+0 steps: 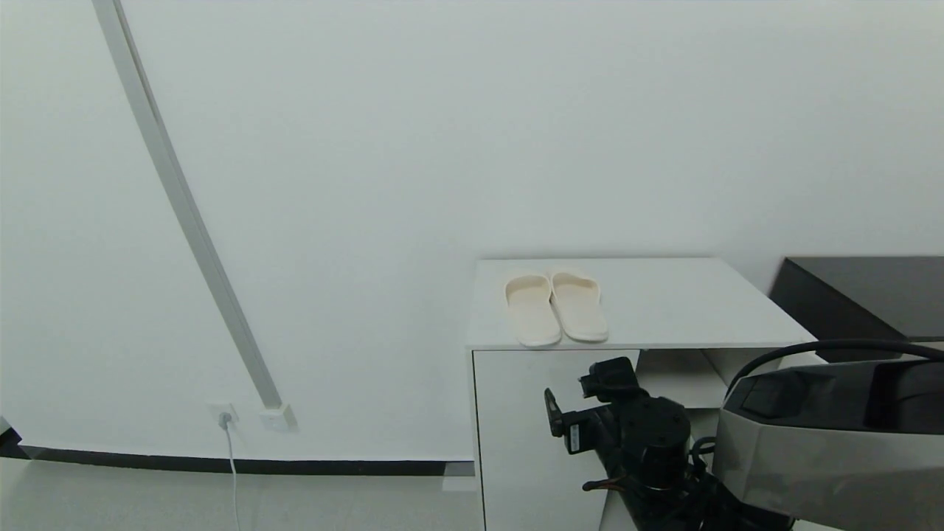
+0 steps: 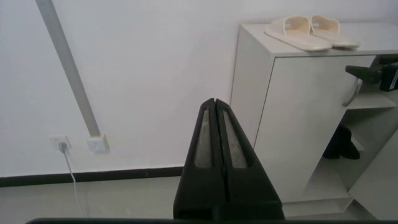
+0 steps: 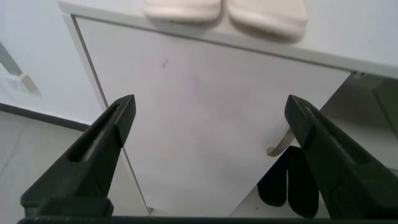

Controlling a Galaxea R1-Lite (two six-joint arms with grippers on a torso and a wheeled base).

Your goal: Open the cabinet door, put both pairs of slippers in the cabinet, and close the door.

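A cream pair of slippers [image 1: 557, 308] [image 2: 311, 32] [image 3: 227, 11] lies side by side on top of the white cabinet [image 1: 664, 302], near its front edge. The cabinet's left door [image 1: 531, 428] [image 3: 199, 118] is flat and closed, with its handle [image 3: 280, 142] [image 2: 353, 93] on the right edge. The right side stands open, showing a shelf [image 1: 675, 380] and a dark pair of slippers [image 2: 345, 142] [image 3: 289, 183] on the bottom. My right gripper [image 1: 582, 398] [image 3: 209, 104] is open, just in front of the left door. My left gripper [image 2: 215, 106] is shut on nothing, well back from the cabinet.
A black-topped piece of furniture [image 1: 863, 295] stands right of the cabinet. On the wall to the left are a grey conduit [image 1: 184, 214], a socket with a white cord [image 1: 225, 417] and a black skirting strip [image 1: 221, 464]. Bare floor lies below.
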